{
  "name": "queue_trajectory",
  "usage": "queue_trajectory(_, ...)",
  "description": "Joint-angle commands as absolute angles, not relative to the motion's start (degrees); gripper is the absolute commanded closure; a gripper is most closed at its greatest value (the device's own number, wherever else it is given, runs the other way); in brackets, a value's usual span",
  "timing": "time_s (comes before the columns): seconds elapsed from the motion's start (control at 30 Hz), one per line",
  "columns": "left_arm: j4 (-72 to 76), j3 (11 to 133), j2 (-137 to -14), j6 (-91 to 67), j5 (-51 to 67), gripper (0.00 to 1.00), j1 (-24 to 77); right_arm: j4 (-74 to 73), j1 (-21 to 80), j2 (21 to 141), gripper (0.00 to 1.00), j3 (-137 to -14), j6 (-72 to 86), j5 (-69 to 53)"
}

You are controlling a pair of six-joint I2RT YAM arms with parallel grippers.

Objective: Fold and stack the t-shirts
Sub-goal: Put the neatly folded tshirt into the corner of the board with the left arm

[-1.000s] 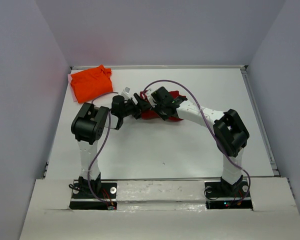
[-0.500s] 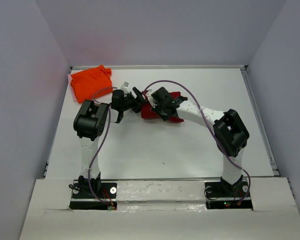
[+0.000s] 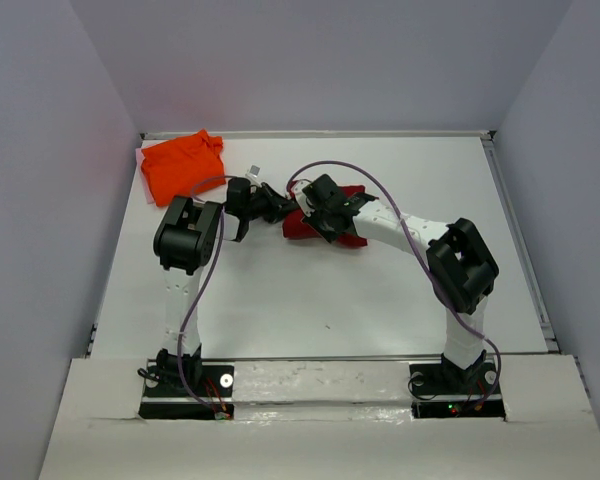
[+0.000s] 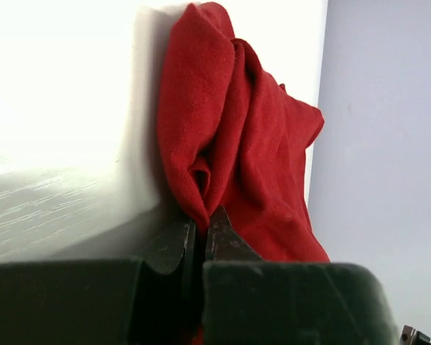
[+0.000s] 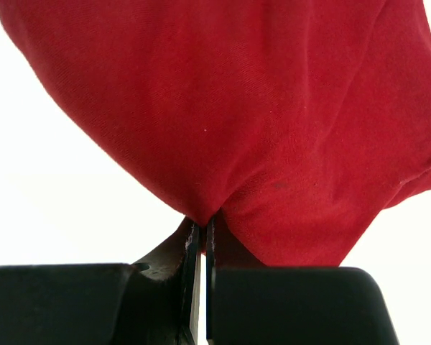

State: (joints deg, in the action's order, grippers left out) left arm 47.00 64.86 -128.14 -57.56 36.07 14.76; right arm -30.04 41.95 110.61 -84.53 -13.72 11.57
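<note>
White surface carries the bunched crimson t-shirt near its middle. The left tool and right tool each pinch a fold of it, jaws closed tight. The orange t-shirt lies at the far-left corner.

one t-shirt: table far-left corner | other t-shirt: centre (between left gripper and right gripper)

Robot lab test cell, white table boxed in by plain grey walls, left arm and right arm bolted on
</note>
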Motion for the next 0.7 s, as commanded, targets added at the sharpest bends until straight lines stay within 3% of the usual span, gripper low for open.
queue_trajectory(0.0, 45.8, 67.1, -128.5, -57.3, 37.4, 1.0, 14.5, -30.4, 41.7, 107.8, 1.0, -85.9, -13.4, 11.5)
queue_trajectory(0.27, 44.0, 67.8, -128.4, -55.4, 37.8, 1.0, 14.3, -30.5, 41.7, 108.0, 1.0, -86.6, -10.7, 12.4)
queue_trajectory(0.37, 41.2, 69.4, -128.1, -52.9, 37.2, 1.0, 14.2, -31.6, 41.7, 107.5, 0.7, -86.2, -4.7, 11.6)
queue_trajectory(0.4, 38.7, 70.8, -128.1, -52.1, 36.7, 1.0, 14.1, -30.9, 41.7, 106.6, 0.29, -85.0, -1.8, 9.3)
queue_trajectory(0.67, 20.4, 83.8, -127.4, -42.5, 33.9, 1.0, 11.7, -21.6, 50.1, 98.2, 0.24, -70.1, 7.4, 5.4)
